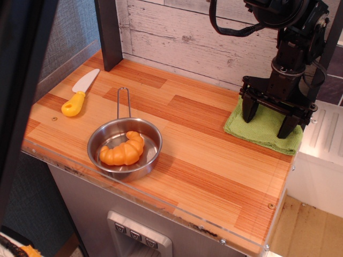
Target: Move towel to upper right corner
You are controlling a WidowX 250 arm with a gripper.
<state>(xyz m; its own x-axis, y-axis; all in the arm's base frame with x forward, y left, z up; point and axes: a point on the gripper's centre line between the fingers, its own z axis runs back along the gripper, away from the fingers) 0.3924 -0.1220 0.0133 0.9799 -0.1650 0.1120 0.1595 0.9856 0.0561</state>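
Note:
The lime-green towel lies flat at the far right of the striped wood tabletop. It sits in the upper right corner, against the whitewashed plank wall and beside the dark post. Its right edge reaches the table's right edge. My black gripper points straight down over the towel. The jaws are spread wide, and both fingertips rest on or just above the cloth. Nothing is held between them.
A steel pan with a long handle holds an orange croissant at the front left. A yellow-handled toy knife lies at the far left. A dark post stands at the back left. A white unit sits just off the right edge.

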